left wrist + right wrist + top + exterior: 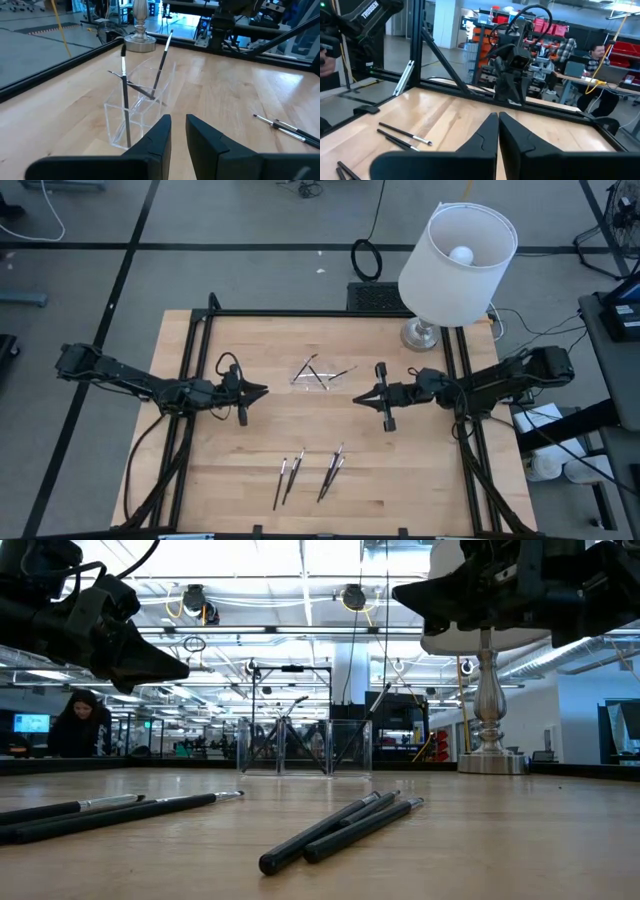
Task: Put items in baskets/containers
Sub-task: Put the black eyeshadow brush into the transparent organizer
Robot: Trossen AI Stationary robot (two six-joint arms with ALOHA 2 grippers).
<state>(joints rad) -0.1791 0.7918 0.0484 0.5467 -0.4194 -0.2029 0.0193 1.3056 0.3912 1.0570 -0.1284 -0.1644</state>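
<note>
Clear plastic forms the container (318, 376), which stands near the middle of the table (420, 480), just in front of the lamp (455, 265). Three brushes (125, 100) already lean inside the container. Six brushes lie loose on the wood, well in front of the container: one group of three and, just beside it, a second group of three. By this count the task is judged about a third done, with six brushes left to move.

Left gripper (262, 392) hovers to one side of the container, carrying nothing; its fingers (157, 137) stand slightly apart. Right gripper (358, 397) hovers on the opposite side, also carrying nothing, with its fingers fully together and no gap between them.

View differences:
- The high view shows the container only as a faint outline. The left wrist view shows its upright walls and the brushes crossing inside.
- The low view shows the loose groups lying flat, barrels side by side, and a person (82, 725) seated in the room behind.
</note>
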